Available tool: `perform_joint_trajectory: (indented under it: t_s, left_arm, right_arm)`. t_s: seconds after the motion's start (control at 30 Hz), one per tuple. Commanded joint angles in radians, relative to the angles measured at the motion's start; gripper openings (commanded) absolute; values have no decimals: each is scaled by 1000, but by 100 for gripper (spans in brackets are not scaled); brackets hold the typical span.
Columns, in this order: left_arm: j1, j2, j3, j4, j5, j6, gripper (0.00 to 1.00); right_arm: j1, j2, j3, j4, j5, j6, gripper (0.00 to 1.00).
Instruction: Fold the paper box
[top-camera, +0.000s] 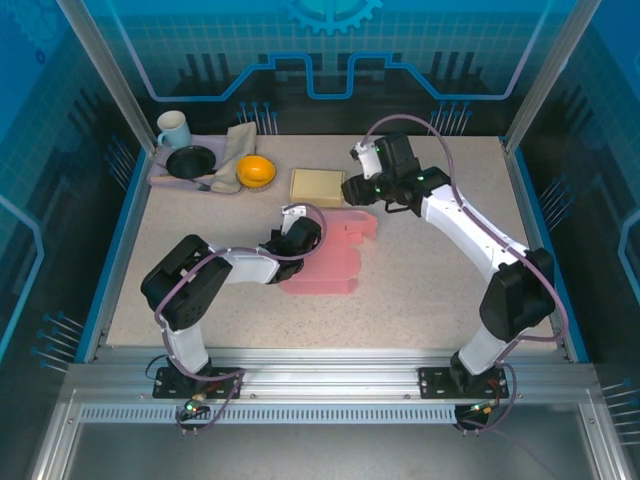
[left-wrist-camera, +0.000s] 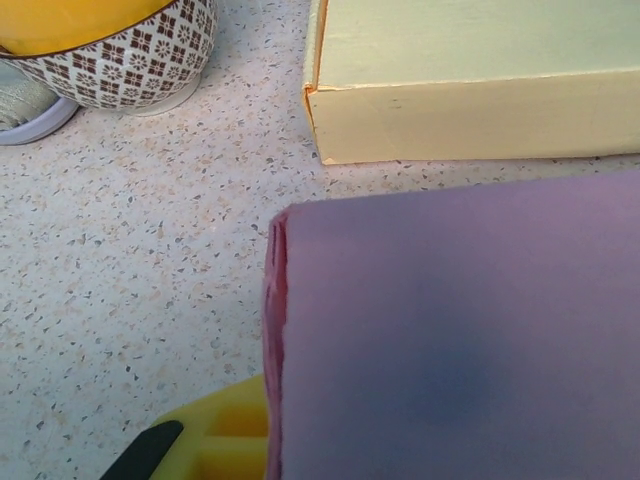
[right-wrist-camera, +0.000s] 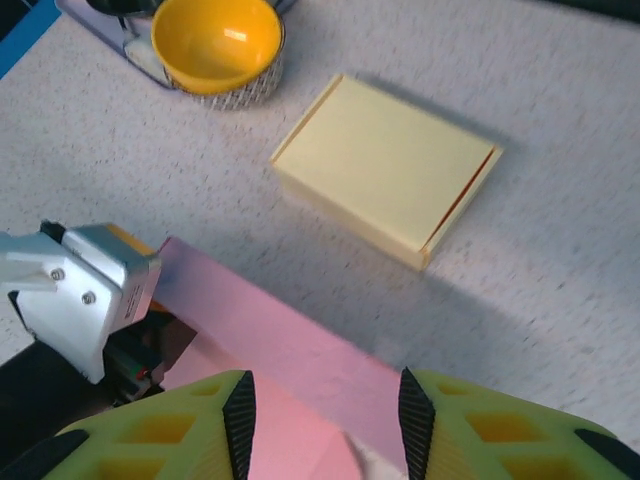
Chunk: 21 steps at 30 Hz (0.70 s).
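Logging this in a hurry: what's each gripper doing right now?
Left gripper: closed on the box flap.
Right gripper: open, holding nothing.

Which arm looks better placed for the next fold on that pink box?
Probably the right arm: its jaws stand open over the raised flap of the pink box, free to pinch it. The left arm seems clamped on that flap's other end, holding it up.
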Motion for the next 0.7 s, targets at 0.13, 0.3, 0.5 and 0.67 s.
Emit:
perform_joint_trajectory:
  t_s: [0.13,0.3,0.5,0.67]
  left_arm:
    - [-13,20,-13,-104,-28,-25,13]
    - [-23,21,-15,-109,-27,-35,13]
    - [-26,25,-11,-112,-29,-32,13]
    - [-27,27,-5,-117,-24,-32,13]
  right_arm:
    - [9,131,-19,-20,-62,222,48]
    - [2,151,-60,31,-42,272,50]
    - [-19,155,-111,77,-69,329,52]
    - [-35,161,-146,117,-113,371,54]
